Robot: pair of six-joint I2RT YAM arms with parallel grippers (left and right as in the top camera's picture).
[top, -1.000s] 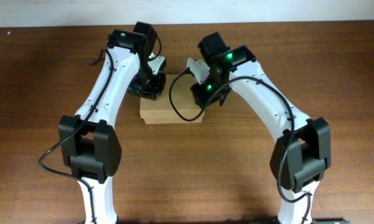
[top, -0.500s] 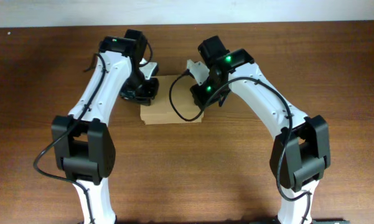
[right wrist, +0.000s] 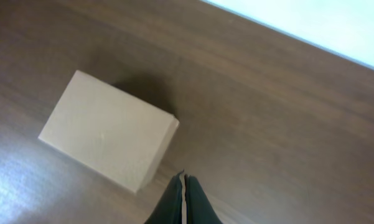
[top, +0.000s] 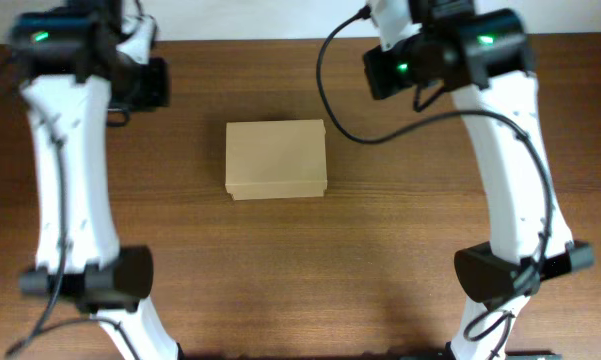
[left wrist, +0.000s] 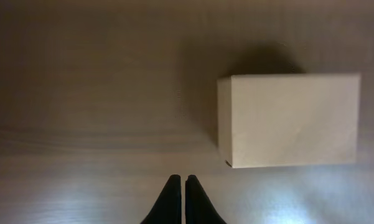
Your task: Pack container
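The container (top: 276, 158) is a plain tan cardboard box, lid closed, lying flat in the middle of the wooden table. It also shows in the left wrist view (left wrist: 290, 119) and the right wrist view (right wrist: 109, 135). My left gripper (left wrist: 183, 180) is shut and empty, raised high and off to the box's left. My right gripper (right wrist: 183, 176) is shut and empty, raised high beyond the box's right side. In the overhead view both arms are lifted near the table's far corners and their fingers are hidden under the wrists.
The brown wooden table (top: 310, 270) holds only the box. A pale wall strip (right wrist: 311, 22) runs along the table's far edge. The arm bases stand at the front left (top: 110, 285) and front right (top: 500, 275).
Both grippers were down at the box's far edge, left and right. They have let go, lifted up and swung outward to the table's far corners. The box lies closed.
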